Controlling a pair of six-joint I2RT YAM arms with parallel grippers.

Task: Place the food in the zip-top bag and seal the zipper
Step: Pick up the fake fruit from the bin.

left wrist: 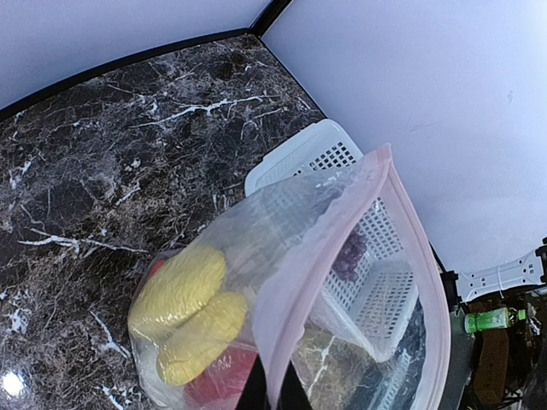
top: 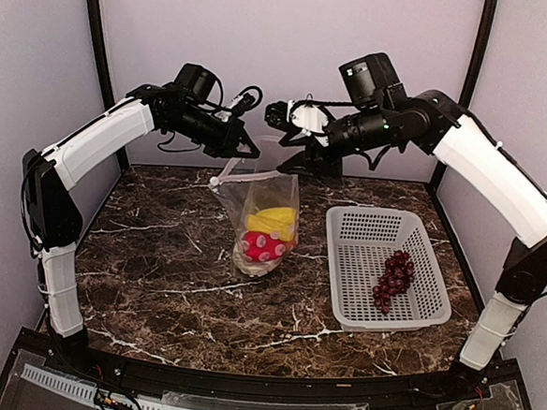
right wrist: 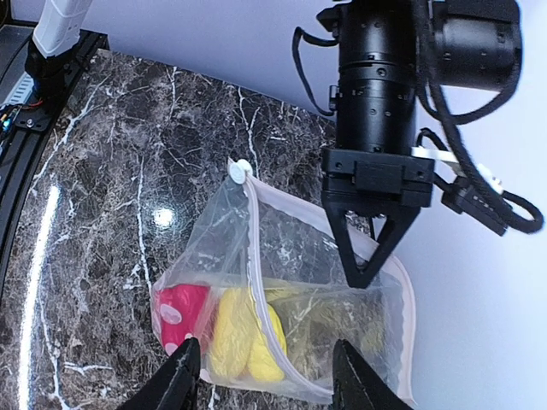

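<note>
The clear zip-top bag (top: 262,214) hangs open by its mouth edge, its bottom resting on the table. My left gripper (top: 247,150) is shut on the pinkish zipper strip (left wrist: 295,282) and holds it up; the pinch shows in the left wrist view (left wrist: 273,397). Two yellow pieces (top: 273,222) and the red mushroom with pale spots lie inside the bag. The grape bunch (top: 393,279) lies in the white basket. My right gripper (right wrist: 269,376) is open and empty above the bag, close to the left gripper (right wrist: 363,275). I see no cauliflower or pumpkin.
The white perforated basket (top: 350,257) stands right of the bag on the dark marble table. The bag's white slider (right wrist: 240,171) sits at one end of the zipper. Walls close the back and sides.
</note>
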